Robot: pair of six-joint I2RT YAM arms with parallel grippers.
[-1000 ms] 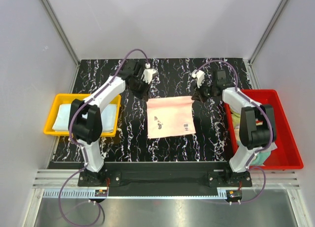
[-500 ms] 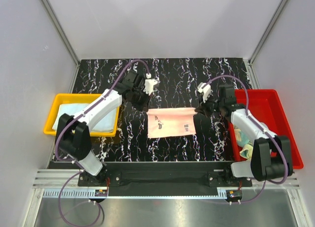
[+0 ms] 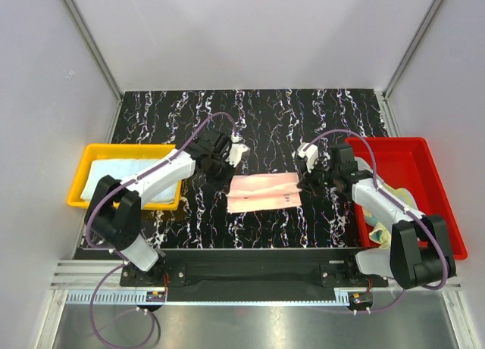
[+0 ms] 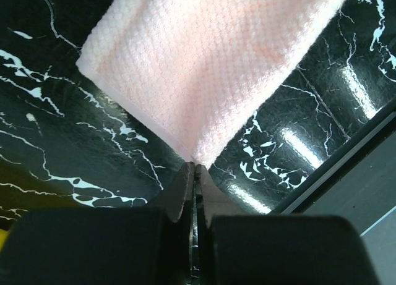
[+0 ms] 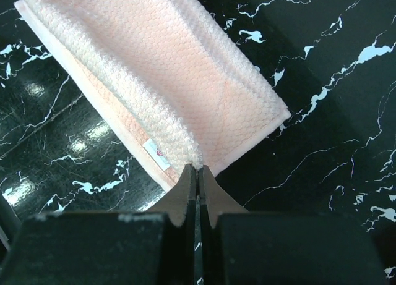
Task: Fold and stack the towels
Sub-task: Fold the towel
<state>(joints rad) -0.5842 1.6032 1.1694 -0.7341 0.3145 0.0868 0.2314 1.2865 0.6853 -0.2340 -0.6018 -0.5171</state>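
Pink towel (image 3: 263, 193) sits mid-surface (image 3: 303, 114) between the two arms, doubled over into a wide, short band, long side running left to right. Left end effector (image 3: 227, 173) is at the band's left end. In my left wrist view the fingers are pressed together with a corner of the pink cloth pinched between their tips, and the rest of the towel fans away from them over the black marbled top. Right end effector (image 3: 301, 181) is at the band's right end. The right wrist view shows its fingers closed on the towel's edge, just beside a small white label (image 5: 154, 154) sewn into the lower layer. Two layers are plain there, the upper one lying over the lower and stopping short of its edge. I cannot tell how far off the surface the pinched corners are. Small dark marks show near the band's right end from above. Yellow tray (image 3: 89, 149) is at the left edge of the surface with a blue towel (image 3: 102, 173) lying flat inside, partly hidden by the left arm. Red tray (image 3: 424, 143) is at the right edge, holding a bunched yellow-green towel (image 3: 381, 229) behind the right arm.
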